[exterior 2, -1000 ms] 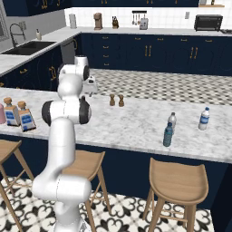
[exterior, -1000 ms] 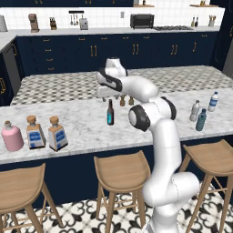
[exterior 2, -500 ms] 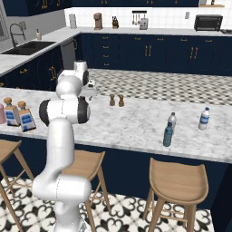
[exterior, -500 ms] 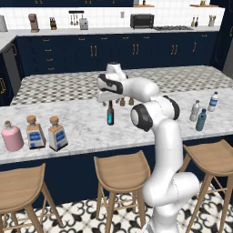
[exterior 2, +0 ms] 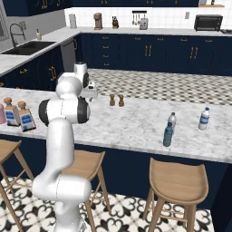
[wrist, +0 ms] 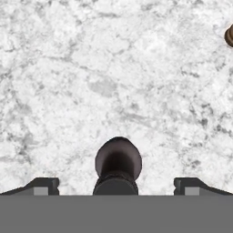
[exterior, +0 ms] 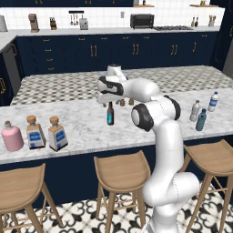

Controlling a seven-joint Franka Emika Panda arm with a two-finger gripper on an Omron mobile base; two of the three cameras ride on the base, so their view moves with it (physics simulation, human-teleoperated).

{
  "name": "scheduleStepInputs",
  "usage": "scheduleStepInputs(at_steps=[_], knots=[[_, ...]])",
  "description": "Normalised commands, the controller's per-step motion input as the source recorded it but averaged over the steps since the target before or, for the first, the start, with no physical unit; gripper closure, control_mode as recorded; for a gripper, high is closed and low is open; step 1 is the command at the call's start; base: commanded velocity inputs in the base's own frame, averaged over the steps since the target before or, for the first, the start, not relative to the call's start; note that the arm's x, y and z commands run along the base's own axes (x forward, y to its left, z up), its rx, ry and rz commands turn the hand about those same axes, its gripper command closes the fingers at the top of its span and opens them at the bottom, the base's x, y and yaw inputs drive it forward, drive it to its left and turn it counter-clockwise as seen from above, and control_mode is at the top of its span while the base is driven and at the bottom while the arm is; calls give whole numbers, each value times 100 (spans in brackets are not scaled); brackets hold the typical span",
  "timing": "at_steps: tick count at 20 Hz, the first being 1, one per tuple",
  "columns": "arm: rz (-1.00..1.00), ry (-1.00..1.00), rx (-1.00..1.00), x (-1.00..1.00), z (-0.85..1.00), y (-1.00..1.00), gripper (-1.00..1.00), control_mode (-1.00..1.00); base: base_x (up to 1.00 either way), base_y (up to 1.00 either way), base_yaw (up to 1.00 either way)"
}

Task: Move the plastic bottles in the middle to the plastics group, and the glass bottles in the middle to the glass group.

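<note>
Your tool hangs over the marble bench with its two fingertips spread wide apart. The dark bottle sits between them, seen from above, its round top centred in the gap and neither fingertip touching it. From the left base camera you see the tool just above the neck of that dark bottle, which stands upright on the bench with its teal label facing you.

Just behind it, two small brown shakers stand side by side; from the right base camera the shakers are beside the arm, and one brown shaker top peeks in at the edge of the hand camera.

Well off to the left end of the bench you have the pink flask, then two square corked bottles with blue labels, the first corked bottle near the flask and the second corked bottle just beside it.

Towards the right end stand the teal-blue bottle, the grey ribbed bottle just behind it, and the white water bottle with a blue label a little further right. All three are upright.

Wooden stools line the near side of the bench.
</note>
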Motion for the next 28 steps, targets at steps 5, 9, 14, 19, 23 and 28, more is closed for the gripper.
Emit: scheduleStepInputs(at_steps=[5,9,14,19,23,28], knots=[[0,0,0,7,-1,0,-100,-100,0,0,0],[0,0,0,1,-1,0,-100,-100,0,0,0],[0,0,0,6,0,0,-100,-100,0,0,0],[0,0,0,17,-2,1,-100,-100,0,0,0],[0,0,0,22,-1,2,-100,-100,0,0,0],[0,0,0,5,-2,0,-100,-100,0,0,0]])
